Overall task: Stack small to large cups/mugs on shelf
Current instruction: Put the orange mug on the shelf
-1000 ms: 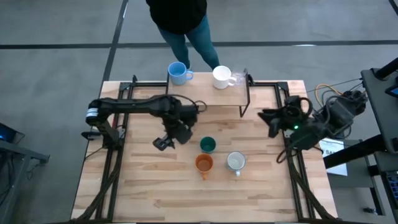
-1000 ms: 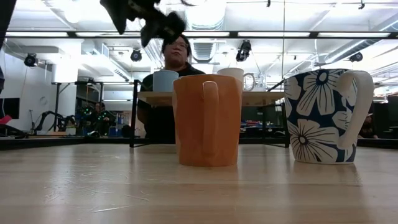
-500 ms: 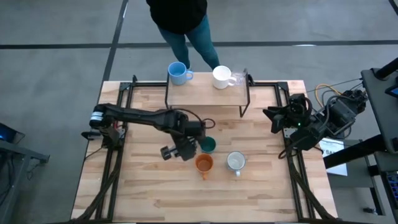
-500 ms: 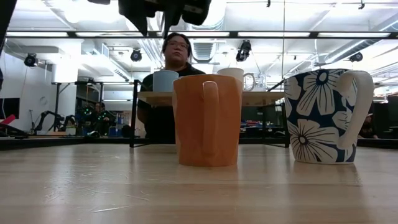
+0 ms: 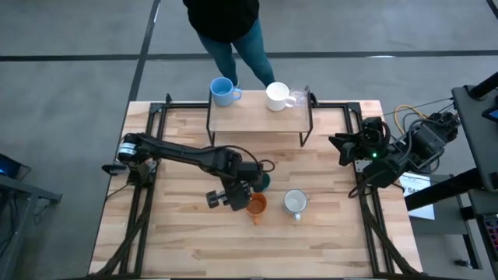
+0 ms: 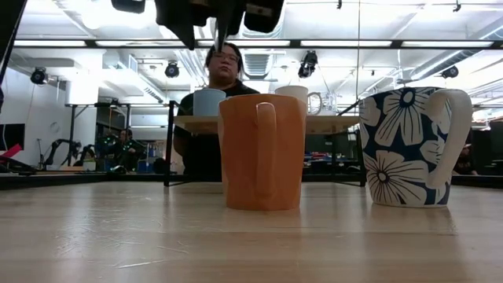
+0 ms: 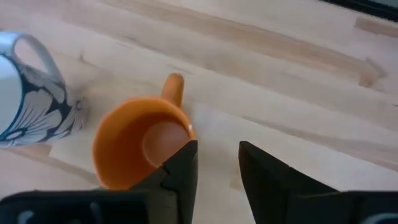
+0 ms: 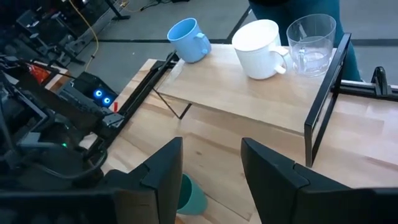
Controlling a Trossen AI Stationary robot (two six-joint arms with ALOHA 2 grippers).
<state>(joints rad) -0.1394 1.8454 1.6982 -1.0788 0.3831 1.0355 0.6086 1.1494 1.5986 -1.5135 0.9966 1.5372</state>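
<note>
An orange mug (image 5: 255,204) stands upright on its base near the middle of the table, its handle toward the near edge; it also shows in the low view (image 6: 262,152) and the left wrist view (image 7: 140,146). My left gripper (image 5: 244,199) is open and hangs above the mug's left rim without touching it; in the left wrist view (image 7: 217,149) one finger is over the rim and one outside. A blue-and-white flowered mug (image 5: 295,203) stands right of it. A dark green cup (image 5: 262,180) is partly hidden by my left arm. My right gripper (image 5: 342,148) is open and empty at the table's right edge.
The low wood shelf (image 5: 261,117) stands at the far edge and bears a light blue mug (image 5: 222,91), a white mug (image 5: 278,96) and a clear glass (image 5: 299,99). A person (image 5: 229,31) stands behind it. Black frame rails run along both table sides.
My left gripper has moved toward the table's right and near edges, from left of the green cup to above the orange mug. The mugs have stayed in place.
</note>
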